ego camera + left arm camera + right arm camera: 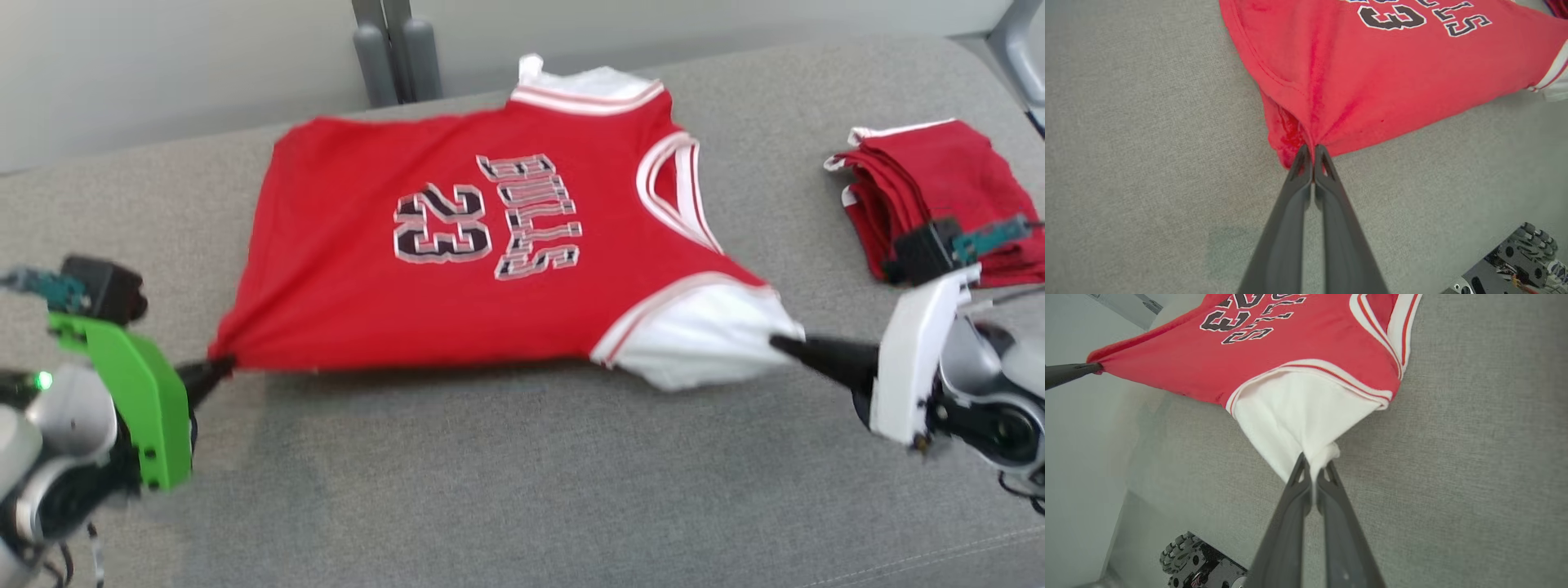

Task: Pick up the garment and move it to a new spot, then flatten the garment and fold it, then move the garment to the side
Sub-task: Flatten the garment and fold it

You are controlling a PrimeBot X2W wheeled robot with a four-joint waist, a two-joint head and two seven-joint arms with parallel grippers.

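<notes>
Nearest the robot are two pincers, one at each side of the grey fabric-covered worktop (490,490). The left pincer (217,367), on the arm with the green bracket, has its two dark fingers pressed together on a bunched red corner of the jersey (343,294). The left wrist view shows this closely: the left pincer (1314,148) is clamped on the cloth, with folds fanning out from the tips. The right pincer (780,343), on the arm with the white bracket, is likewise clamped, on the white fabric at the jersey's near right corner. In the right wrist view, the right pincer (1314,459) has a tuft of white cloth pinched between its tips.

There is one jersey, red with white and red trim, lying mid-worktop between the two pincers. Its near edge is drawn taut from grip to grip and casts a thin shadow on the worktop below. Its long axis runs left to right across the robot. The plain hem end points to the robot's left, and the trimmed openings point to its right. The printed side faces up, showing "23" and "BULLS" turned sideways, the tops of the letters toward the right.

Farther back on the right lies one folded pile of red garments (931,180) with white edging, well apart from the jersey. Behind the worktop's far edge stand two grey posts (371,61), side by side.
</notes>
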